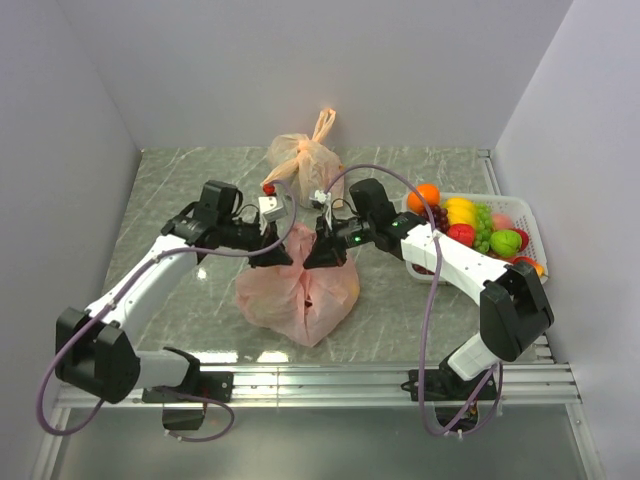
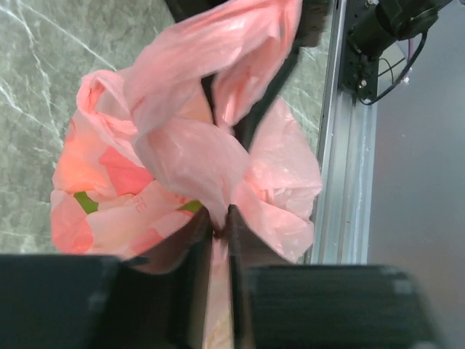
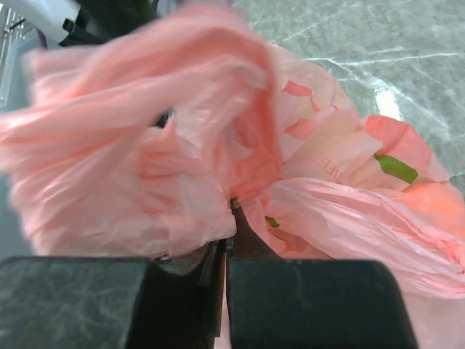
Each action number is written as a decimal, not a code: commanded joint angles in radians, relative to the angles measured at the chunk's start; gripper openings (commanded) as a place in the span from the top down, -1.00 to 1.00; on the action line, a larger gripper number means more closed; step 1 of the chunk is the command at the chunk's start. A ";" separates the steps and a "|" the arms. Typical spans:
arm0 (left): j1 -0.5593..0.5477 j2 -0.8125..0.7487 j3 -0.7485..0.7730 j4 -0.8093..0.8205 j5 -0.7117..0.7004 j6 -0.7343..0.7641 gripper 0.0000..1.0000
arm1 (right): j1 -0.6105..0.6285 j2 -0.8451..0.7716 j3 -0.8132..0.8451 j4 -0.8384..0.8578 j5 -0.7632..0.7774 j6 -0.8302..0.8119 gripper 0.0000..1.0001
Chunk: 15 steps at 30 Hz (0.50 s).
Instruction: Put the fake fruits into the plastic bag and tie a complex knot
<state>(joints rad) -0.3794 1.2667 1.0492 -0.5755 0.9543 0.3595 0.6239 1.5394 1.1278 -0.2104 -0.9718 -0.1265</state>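
pink-red plastic bag (image 1: pixel 298 290) sits at middle of counter (image 1: pixel 170 190), bulging, green showing through the film. left claw (image 1: pixel 276 252) is pinched nearly together on a gathered strip of the bag's top. right claw (image 1: pixel 322 256) is clamped on bag film just opposite. fake fruits (image 1: pixel 468 225) piled in white basket (image 1: pixel 527 216), far right. pale orange tied bag (image 1: pixel 303 156) stands behind.

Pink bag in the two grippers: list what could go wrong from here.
The left gripper and right gripper each pinch only a thin fold of the plastic bag; a hard pull could tear the film or let it slip.
Its bunched top looks loose, not tightly knotted, so the tie may come undone.
Tugging might drag the bag into the pale orange bag behind it.
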 commanded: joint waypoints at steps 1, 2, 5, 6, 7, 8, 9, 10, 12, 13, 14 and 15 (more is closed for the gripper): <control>-0.013 0.048 0.032 0.058 0.014 -0.022 0.71 | 0.002 -0.032 0.055 -0.012 -0.048 -0.033 0.78; -0.018 0.057 0.038 0.065 0.018 -0.021 0.76 | 0.005 -0.029 0.056 -0.014 -0.051 -0.038 0.73; -0.026 0.079 0.057 0.075 0.038 -0.021 0.92 | 0.008 -0.016 0.058 -0.009 -0.041 -0.039 0.59; -0.027 0.082 0.061 0.074 0.046 -0.019 0.94 | 0.010 -0.012 0.059 -0.009 -0.038 -0.038 0.53; -0.029 0.082 0.061 0.075 0.047 -0.021 0.98 | 0.013 -0.007 0.059 0.003 -0.036 -0.024 0.42; -0.029 0.080 0.058 0.081 0.049 -0.027 0.99 | 0.013 -0.001 0.058 0.014 -0.034 -0.016 0.39; -0.032 0.074 0.051 0.086 0.046 -0.031 0.99 | 0.017 0.002 0.059 0.026 -0.034 -0.012 0.36; -0.032 0.069 0.045 0.094 0.040 -0.037 0.99 | 0.019 0.007 0.063 0.031 -0.030 -0.001 0.32; -0.032 0.053 0.019 0.132 0.031 -0.071 0.99 | 0.023 0.014 0.064 0.042 -0.028 0.010 0.28; -0.033 0.046 0.009 0.147 0.024 -0.082 0.99 | 0.030 0.016 0.067 0.051 -0.024 0.021 0.21; -0.033 0.033 0.000 0.166 0.020 -0.120 0.99 | 0.036 0.024 0.070 0.054 -0.013 0.025 0.21; -0.035 0.028 -0.014 0.190 0.015 -0.135 0.99 | 0.037 0.027 0.072 0.063 -0.005 0.030 0.21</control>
<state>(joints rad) -0.4026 1.3453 1.0546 -0.4801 0.9592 0.2951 0.6376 1.5497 1.1473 -0.2142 -0.9813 -0.1211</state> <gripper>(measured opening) 0.013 0.394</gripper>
